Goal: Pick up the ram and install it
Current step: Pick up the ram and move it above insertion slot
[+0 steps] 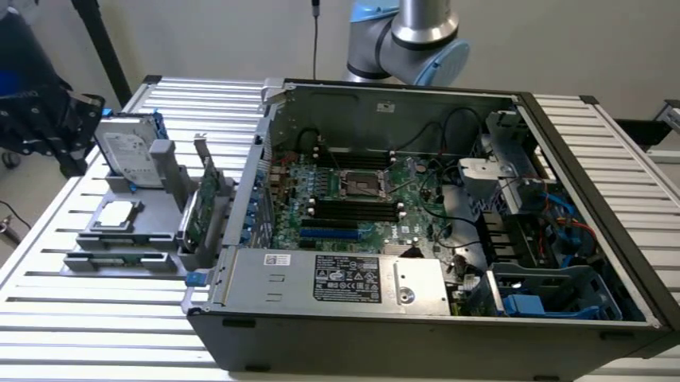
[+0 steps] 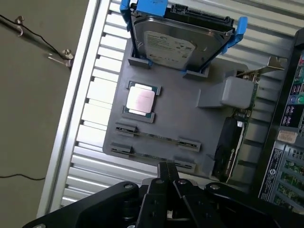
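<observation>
Fingers (image 2: 166, 173) pressed together, pointing down, hovering by ram (image 2: 154, 136) in grey holder (image 2: 190, 118).

- Robot arm (image 1: 423, 33): silver-grey, with light blue joint caps.
- Gripper (image 2: 166, 167): black.
- Parts holder (image 2: 190, 124): plain mid grey.
- Hard drive (image 2: 176, 43): silver with a white label, between bright blue rails.
- Processor (image 2: 141, 100): pale silver lid with a green border.
- Ram (image 2: 159, 137): thin, dark green edge.
- Expansion card (image 1: 209, 205): green, with a silver bracket.
- Computer case (image 1: 425, 338): dark grey outside, bare silver-grey inside.
- Motherboard (image 1: 409, 219): green, with black slots.
- Power supply (image 1: 276, 282): silver, with a black and white label.
- Table (image 1: 95, 322): pale silver slats that form stripes.
</observation>
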`<state>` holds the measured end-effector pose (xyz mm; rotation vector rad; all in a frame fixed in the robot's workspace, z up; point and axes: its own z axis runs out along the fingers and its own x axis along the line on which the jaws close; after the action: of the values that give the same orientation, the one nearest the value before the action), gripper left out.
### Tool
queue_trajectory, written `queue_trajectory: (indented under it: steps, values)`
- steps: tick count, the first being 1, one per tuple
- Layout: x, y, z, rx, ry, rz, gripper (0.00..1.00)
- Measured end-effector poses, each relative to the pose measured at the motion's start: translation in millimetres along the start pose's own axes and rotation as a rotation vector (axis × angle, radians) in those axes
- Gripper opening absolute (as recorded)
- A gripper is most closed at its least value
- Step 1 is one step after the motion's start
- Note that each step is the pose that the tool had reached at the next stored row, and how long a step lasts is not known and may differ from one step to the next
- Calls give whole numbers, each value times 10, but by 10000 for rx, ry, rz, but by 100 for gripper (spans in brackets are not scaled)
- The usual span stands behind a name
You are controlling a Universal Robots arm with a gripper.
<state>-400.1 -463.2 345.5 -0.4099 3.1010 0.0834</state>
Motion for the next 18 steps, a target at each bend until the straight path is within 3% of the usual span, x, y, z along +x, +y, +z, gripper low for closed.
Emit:
queue_trajectory:
  steps: [18]
  values:
    - [1,-3,56,-63,168,-3269,11]
